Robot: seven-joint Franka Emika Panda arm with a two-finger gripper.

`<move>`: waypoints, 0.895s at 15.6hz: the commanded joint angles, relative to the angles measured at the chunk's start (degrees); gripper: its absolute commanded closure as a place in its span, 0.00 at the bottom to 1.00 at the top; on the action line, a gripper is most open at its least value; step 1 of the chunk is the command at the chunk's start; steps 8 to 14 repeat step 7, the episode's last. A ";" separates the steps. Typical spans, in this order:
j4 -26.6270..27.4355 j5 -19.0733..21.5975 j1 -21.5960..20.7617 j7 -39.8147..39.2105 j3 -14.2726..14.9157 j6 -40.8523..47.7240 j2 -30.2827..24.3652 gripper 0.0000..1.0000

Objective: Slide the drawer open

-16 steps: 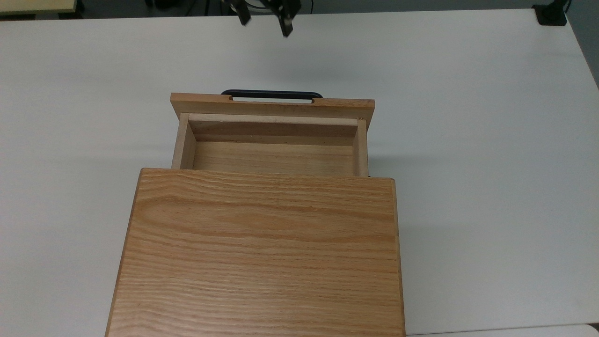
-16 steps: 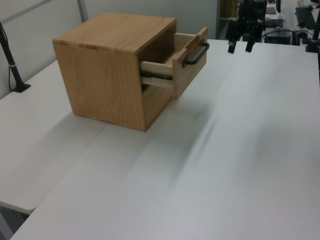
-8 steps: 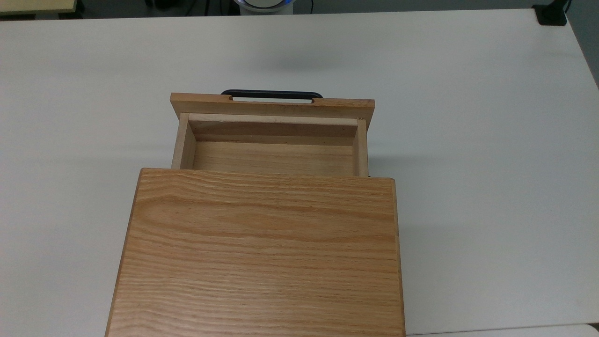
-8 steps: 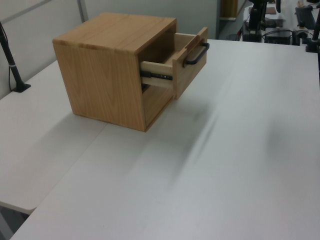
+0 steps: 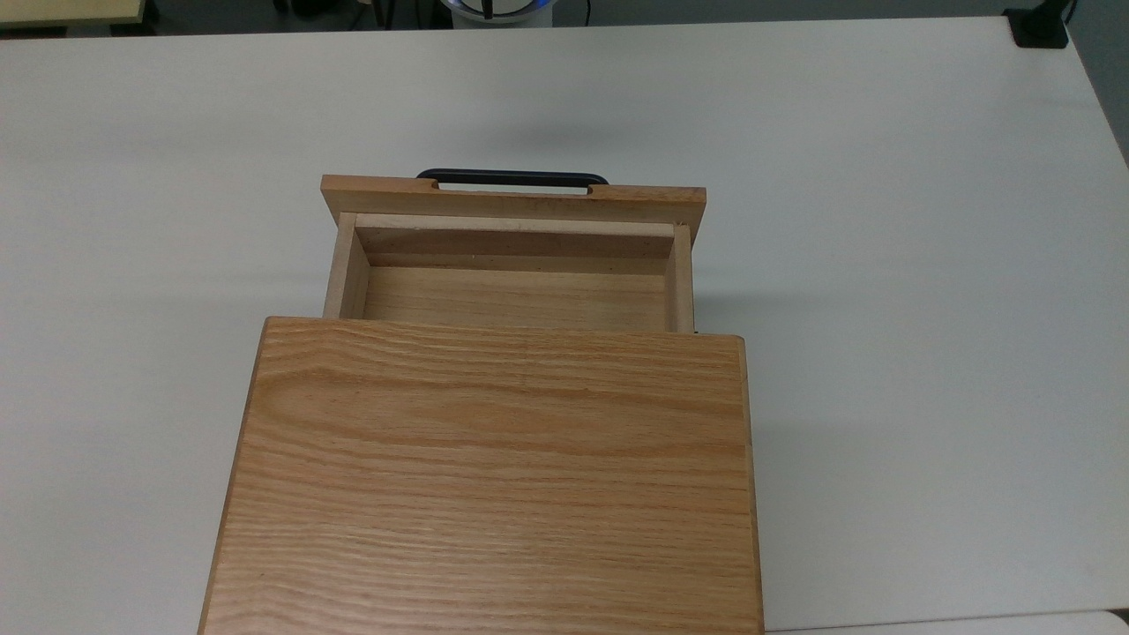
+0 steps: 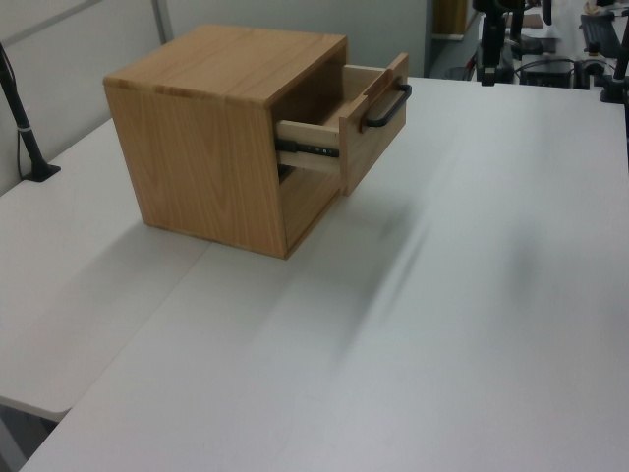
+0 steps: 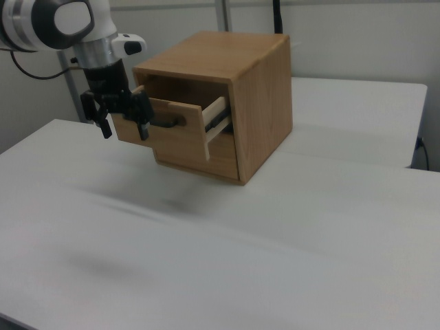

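1. Right view, foreground: bare white surface (image 7: 206, 261) spreads out below and in front of the end effector (image 7: 124, 128). We note a faint soft shadow on it under the end effector.
2. End effector: it hangs above the surface, pointing down from the white and black arm (image 7: 62, 20). We read the two black fingers (image 7: 144, 128) as spread apart with nothing between them.
3. Drawer (image 7: 175, 134): it sits behind the end effector and to the right view's right of it. It is slid partway out of the cabinet (image 7: 261, 103). In the right view the end effector overlaps the left end of the front panel; we cannot tell contact from this view alone.
4. Handle (image 7: 167, 124): the black bar lies on the front panel, just to the right view's right of the fingers, and is not pinched.
5. Top view: the drawer (image 5: 516, 300) shows an open, empty tray. Its handle (image 5: 512, 177) has nothing on it, and the cabinet (image 5: 494, 476) top covers the rear part.
6. Left view: the drawer (image 6: 373, 123) juts toward the left view's right on a dark slide rail (image 6: 310, 149).
7. Farthest from the end effector: the cabinet rests flat on the surface.
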State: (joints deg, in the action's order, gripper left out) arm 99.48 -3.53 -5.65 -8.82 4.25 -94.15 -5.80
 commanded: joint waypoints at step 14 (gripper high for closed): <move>-6.66 0.28 1.35 -0.40 -0.03 3.45 5.45 0.00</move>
